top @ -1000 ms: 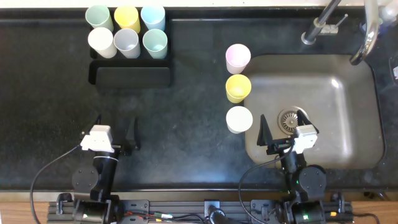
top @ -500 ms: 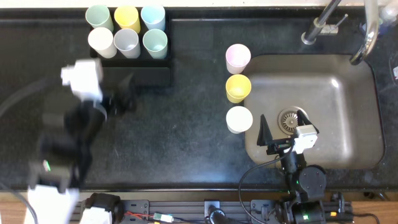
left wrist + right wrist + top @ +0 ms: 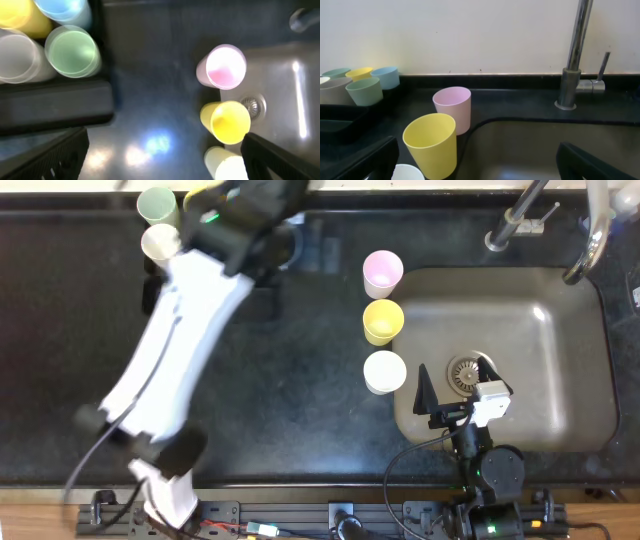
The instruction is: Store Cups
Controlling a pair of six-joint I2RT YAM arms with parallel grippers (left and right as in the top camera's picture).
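**Q:** Dark stone countertop (image 3: 60,330), steel sink (image 3: 540,350) set in at one end, faucet (image 3: 515,220) behind the sink by the wall. Where do the loose cups stand?

**R:** Three stand upright in a row on the counter, along the sink's rim on the side facing the tray. Pink cup (image 3: 382,271) is nearest the faucet end, yellow cup (image 3: 383,321) is in the middle, and white cup (image 3: 384,371) is last. Close together; contact cannot be told.

**Q:** And the tray?

**R:** Black tray (image 3: 55,105) sits well apart from the sink, toward the wall. Cups stand in its rear part, among them a green cup (image 3: 72,51) and a blue cup (image 3: 65,10). Its front part is bare.

**Q:** Grippers?

**R:** Left gripper (image 3: 165,135) is above the counter between tray and sink, fingers spread wide, nothing between them. Right gripper (image 3: 452,385) hangs over the sink basin near the drain, on the cups' side. Its fingers are also parted, holding nothing.
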